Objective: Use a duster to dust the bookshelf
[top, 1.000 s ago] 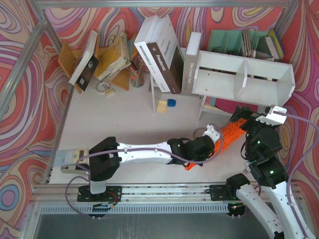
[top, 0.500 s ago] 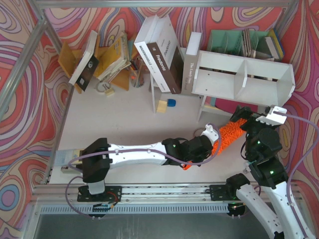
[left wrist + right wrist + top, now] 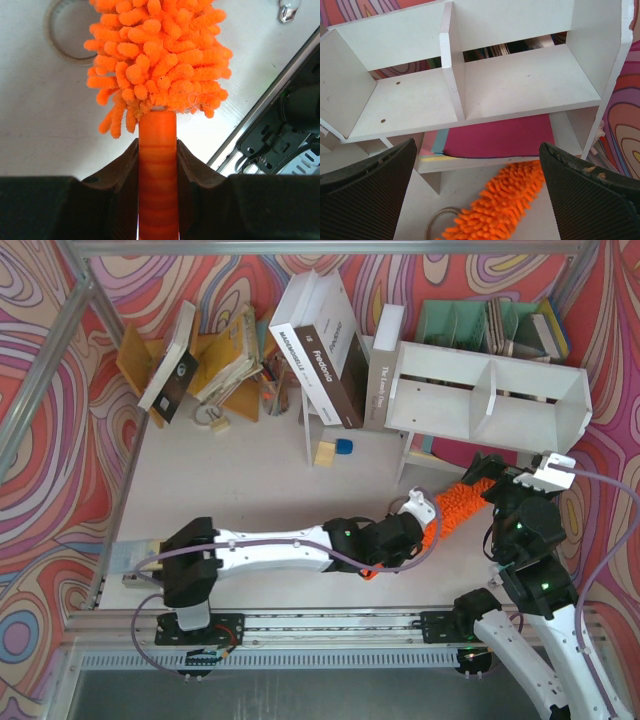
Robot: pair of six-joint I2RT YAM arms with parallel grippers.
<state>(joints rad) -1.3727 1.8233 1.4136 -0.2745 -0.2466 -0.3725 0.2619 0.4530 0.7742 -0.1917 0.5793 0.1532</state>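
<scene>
Left claw [image 3: 157,150] clamps the duster [image 3: 460,502] handle. Over the last second the fluffy head has edged left in front of the bookshelf [image 3: 480,390], not yet touching it. Right claw [image 3: 479,180] stands open, empty.

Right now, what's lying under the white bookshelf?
Under the bookshelf, the right wrist view shows a flat magenta item with pale blue and yellow edges at its left. The duster head lies just in front. The bookshelf covers whatever sits farther back.
</scene>
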